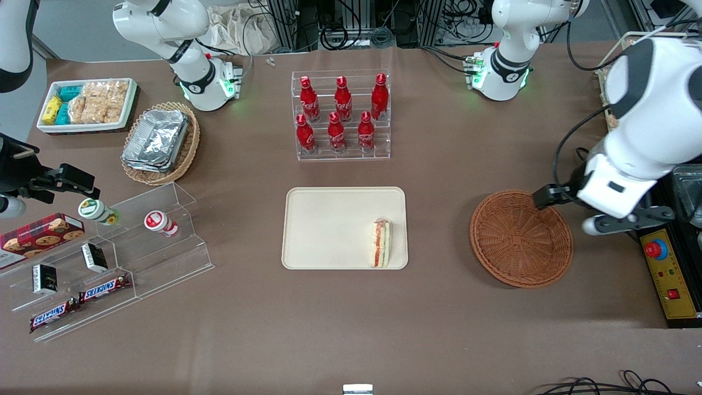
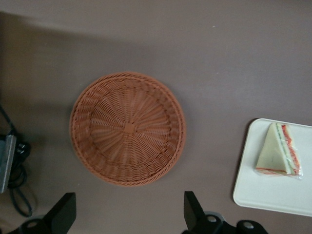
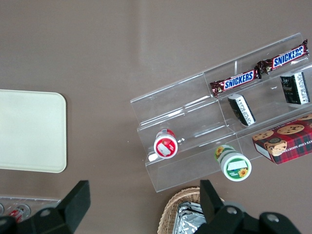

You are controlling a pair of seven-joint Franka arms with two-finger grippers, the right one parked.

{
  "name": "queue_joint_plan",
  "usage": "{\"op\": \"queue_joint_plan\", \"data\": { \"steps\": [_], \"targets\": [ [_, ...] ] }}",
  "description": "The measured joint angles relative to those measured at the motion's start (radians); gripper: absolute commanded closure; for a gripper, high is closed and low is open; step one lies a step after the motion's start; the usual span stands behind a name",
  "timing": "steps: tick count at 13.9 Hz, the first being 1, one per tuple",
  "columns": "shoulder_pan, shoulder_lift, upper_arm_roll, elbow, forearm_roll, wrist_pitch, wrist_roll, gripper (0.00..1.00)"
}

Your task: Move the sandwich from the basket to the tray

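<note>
The end effector (image 2: 129,214) of the left arm is held above the counter (image 1: 439,329), just beside the rim of the basket (image 1: 521,239) at the working arm's end, and its two dark fingers (image 2: 193,210) are seen spread wide apart with nothing gripped between them. In the wrist view the reddish-brown woven basket (image 2: 127,128) is seen from above, and nothing is lying in it. The tray (image 1: 344,227) is placed on the counter toward the parked arm's end from the basket, apart from it, with bare brown surface between the two. The sandwich (image 1: 381,242) is found on the tray, at about 4 o'clock from the tray's middle in the front view, close to the edge that faces the basket. It is wrapped in clear film, and its orange-red and light green layers can be seen along one side (image 2: 279,152). Farther from the front camera than the tray, at about 12 o'clock from it, a clear rack of red bottles (image 1: 341,115) is standing.
</note>
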Motion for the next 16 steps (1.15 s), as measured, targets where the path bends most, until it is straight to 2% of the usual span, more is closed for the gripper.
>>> {"op": "queue_joint_plan", "data": {
  "steps": [3, 8, 12, 14, 16],
  "targets": [
    [0.061, -0.001, 0.001, 0.018, -0.013, -0.037, 0.053, 0.01],
    [0.068, -0.003, -0.003, 0.027, -0.013, -0.057, 0.075, 0.02],
    [0.108, -0.003, 0.005, 0.032, -0.014, -0.058, 0.184, 0.01],
    [0.083, 0.001, 0.049, 0.048, -0.016, -0.058, 0.226, 0.01],
    [-0.003, 0.007, 0.151, 0.073, -0.020, -0.060, 0.236, 0.01]
  ]
}}
